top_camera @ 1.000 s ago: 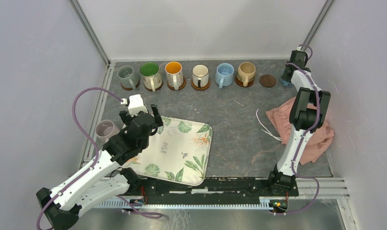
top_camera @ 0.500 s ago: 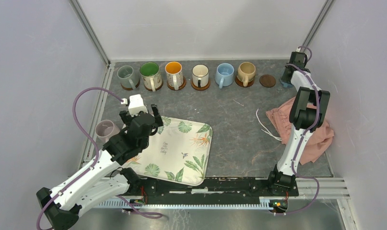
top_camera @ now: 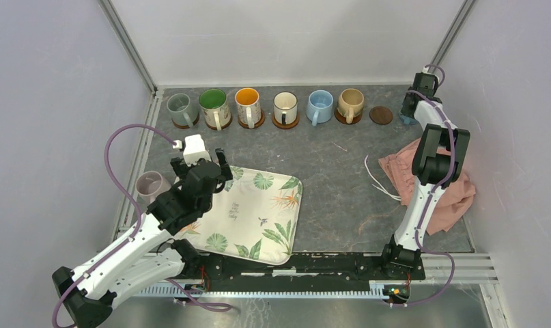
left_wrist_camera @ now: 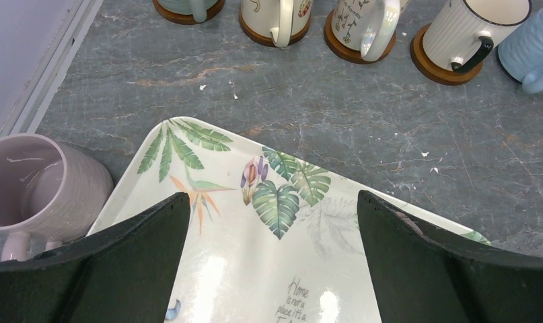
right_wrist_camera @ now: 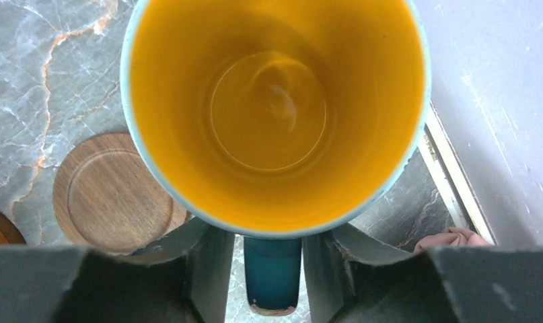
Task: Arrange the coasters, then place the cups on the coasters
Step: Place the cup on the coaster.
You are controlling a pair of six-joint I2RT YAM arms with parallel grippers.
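Marble table | tray: "Home" | left fingers released | right fingers at mug: unclear

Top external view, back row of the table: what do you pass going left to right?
Grey-green mug, floral mug, orange-inside mug, cream mug, light blue mug, tan mug, empty brown coaster.

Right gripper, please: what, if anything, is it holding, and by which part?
The right gripper straddles the blue mug's handle; whether it grips cannot be told.
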